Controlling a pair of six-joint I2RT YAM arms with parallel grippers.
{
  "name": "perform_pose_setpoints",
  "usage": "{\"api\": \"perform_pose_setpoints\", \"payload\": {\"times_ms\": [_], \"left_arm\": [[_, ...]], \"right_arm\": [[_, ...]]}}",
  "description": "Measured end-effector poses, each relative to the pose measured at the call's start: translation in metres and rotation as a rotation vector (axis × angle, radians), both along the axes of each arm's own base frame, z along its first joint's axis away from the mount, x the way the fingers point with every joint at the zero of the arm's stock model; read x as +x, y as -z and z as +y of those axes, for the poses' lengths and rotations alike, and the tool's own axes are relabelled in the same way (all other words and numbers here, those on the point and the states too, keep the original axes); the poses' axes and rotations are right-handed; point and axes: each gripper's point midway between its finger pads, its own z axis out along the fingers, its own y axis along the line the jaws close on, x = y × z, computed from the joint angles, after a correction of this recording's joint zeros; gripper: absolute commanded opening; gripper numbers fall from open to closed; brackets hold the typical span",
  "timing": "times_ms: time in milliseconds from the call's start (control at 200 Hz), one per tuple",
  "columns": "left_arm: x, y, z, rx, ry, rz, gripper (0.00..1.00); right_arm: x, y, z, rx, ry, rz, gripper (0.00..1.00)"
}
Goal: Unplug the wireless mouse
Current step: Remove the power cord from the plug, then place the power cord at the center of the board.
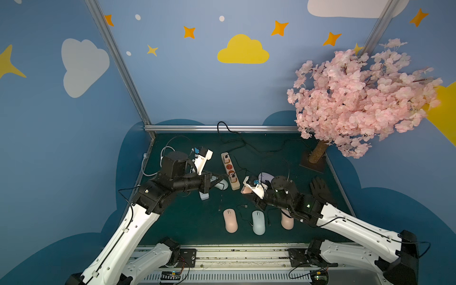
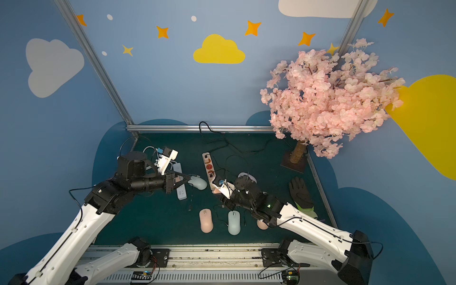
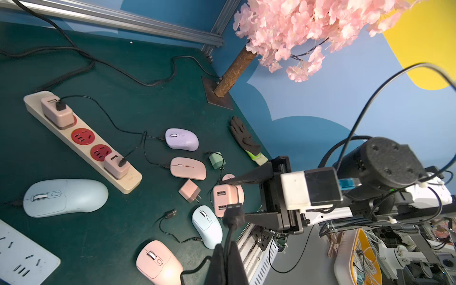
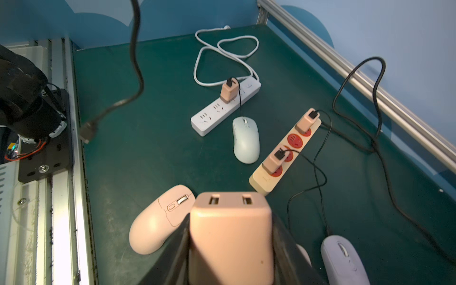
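Observation:
My left gripper (image 3: 228, 246) is shut on a thin black cable. Its USB plug (image 3: 233, 212) sticks out past the fingertips, free in the air in front of the pink charger (image 3: 225, 201). The plug (image 4: 87, 130) hangs clear of the charger (image 4: 230, 222), whose two ports are empty. My right gripper (image 4: 230, 229) is shut on that charger and holds it above the mat (image 1: 244, 190). A pink mouse (image 1: 230, 220) and a pale blue mouse (image 1: 258, 222) lie near the front. I cannot see which mouse the held cable leads to.
A beige power strip (image 1: 230, 170) with two plugged-in chargers lies mid-table, and a white strip (image 4: 222, 108) with one charger feeds another pale mouse (image 4: 245, 139). There are also purple (image 3: 181, 139) and flat pink (image 3: 188, 167) mice, loose chargers (image 3: 189, 190), a glove (image 1: 320, 190) and a tree base (image 1: 313, 162).

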Motion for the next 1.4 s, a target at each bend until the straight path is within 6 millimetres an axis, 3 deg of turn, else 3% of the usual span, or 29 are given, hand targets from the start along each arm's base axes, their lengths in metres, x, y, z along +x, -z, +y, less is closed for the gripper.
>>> {"api": "perform_pose_setpoints", "payload": {"times_ms": [180, 476, 761, 866, 1126, 1397], "left_arm": [[0.007, 0.026, 0.004, 0.049, -0.063, 0.085, 0.04], [-0.019, 0.14, 0.025, 0.205, -0.224, 0.39, 0.04], [-0.025, 0.216, 0.034, 0.234, -0.344, 0.536, 0.04], [-0.019, 0.232, 0.031, 0.225, -0.37, 0.556, 0.04], [0.006, 0.246, 0.022, 0.216, -0.408, 0.534, 0.05], [0.011, 0.274, 0.032, 0.311, -0.465, 0.571, 0.24]], "right_arm": [[0.011, 0.002, -0.009, 0.016, 0.118, 0.04, 0.0], [0.029, 0.009, -0.027, 0.056, 0.341, 0.129, 0.0], [0.033, 0.009, -0.03, 0.099, 0.407, 0.173, 0.0], [0.033, 0.009, -0.03, 0.106, 0.413, 0.182, 0.0], [0.029, 0.02, -0.032, 0.089, 0.409, 0.21, 0.0], [0.023, 0.02, -0.029, 0.098, 0.385, 0.235, 0.0]]}}
